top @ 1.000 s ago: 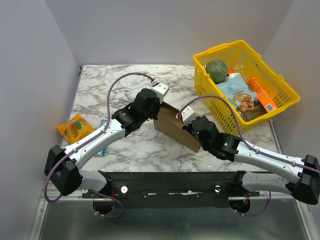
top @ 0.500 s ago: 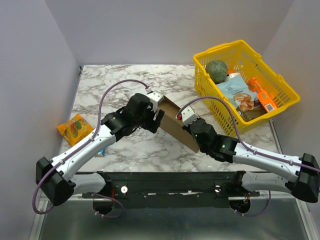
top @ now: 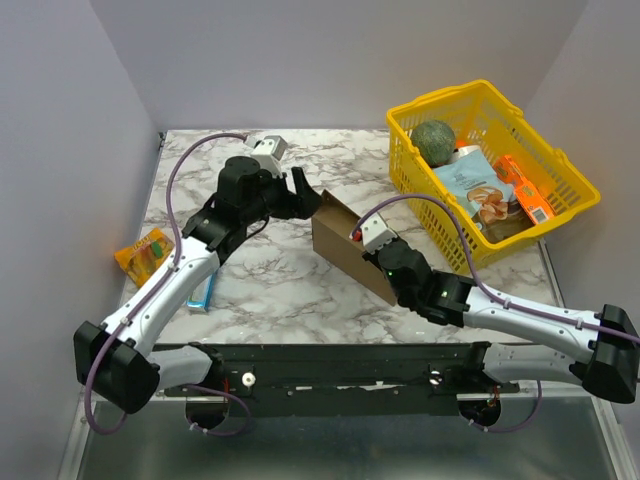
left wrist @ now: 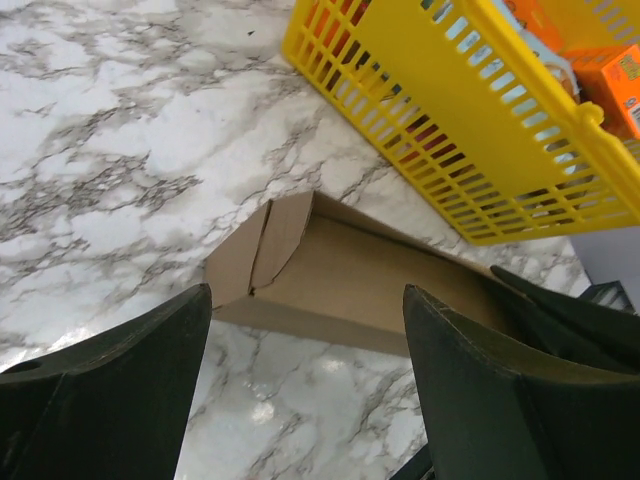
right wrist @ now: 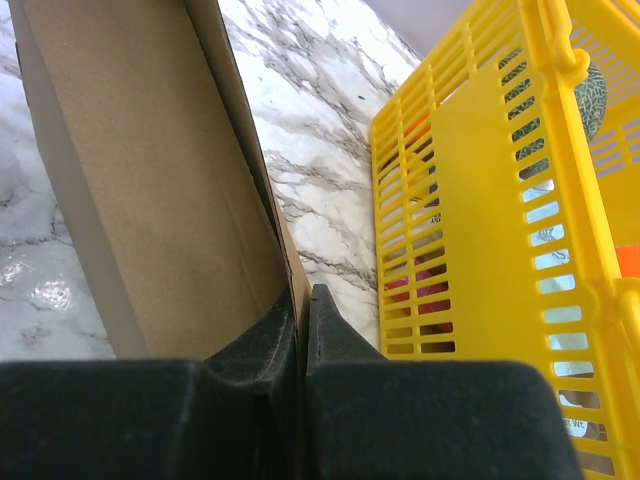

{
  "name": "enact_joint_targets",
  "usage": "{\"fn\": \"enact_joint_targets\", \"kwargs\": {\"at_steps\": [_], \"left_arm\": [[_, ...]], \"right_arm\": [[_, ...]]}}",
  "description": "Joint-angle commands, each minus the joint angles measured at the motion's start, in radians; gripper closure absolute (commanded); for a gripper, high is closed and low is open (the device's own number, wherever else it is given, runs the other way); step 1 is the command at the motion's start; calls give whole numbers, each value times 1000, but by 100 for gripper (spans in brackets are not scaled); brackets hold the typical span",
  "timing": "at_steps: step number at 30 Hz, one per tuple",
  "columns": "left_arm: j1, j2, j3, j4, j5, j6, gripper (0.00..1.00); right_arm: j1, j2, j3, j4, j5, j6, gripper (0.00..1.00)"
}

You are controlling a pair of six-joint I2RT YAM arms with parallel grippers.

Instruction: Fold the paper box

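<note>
My left claw (top: pixel 297 190) is wide apart and holds nothing. It hangs over the tabletop (top: pixel 260 285) just off the far left end of the box (top: pixel 338 250). In my left wrist view the two fingers (left wrist: pixel 110 390) frame that end of the box (left wrist: pixel 350 285) with marble showing on both sides, and neither finger touches the cardboard.

My right claw (top: pixel 353 238) is pinched together on the box's right-hand wall, near the middle of its length. In my right wrist view the fingers (right wrist: pixel 255 345) meet with the thin cardboard edge between them, and the brown inner face of the box (right wrist: pixel 150 190) rises to the left.

The box stands in the middle of the tabletop, partly folded, with its long walls up and an end flap bent inward at the corner. It runs on a slant from far left to near right. The basket (top: pixel 545 140) sits just to its right, close by but apart from it, with a green ball (top: pixel 433 138) and some packets inside. An orange packet (top: pixel 150 252) and a small carton (top: pixel 200 292) lie well off to the left.
</note>
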Motion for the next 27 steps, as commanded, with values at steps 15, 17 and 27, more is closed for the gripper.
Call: {"fn": "enact_joint_targets", "kwargs": {"at_steps": [15,17,27], "left_arm": [[6,228,102,241,60,-154,24],[6,243,102,238,60,-145,25],[5,231,-5,202,68,-53,45]], "right_arm": [[22,44,-68,-81,-34,87,89],[22,44,-68,-81,-32,89,89],[21,45,-70,-77,-23,93,84]]}}
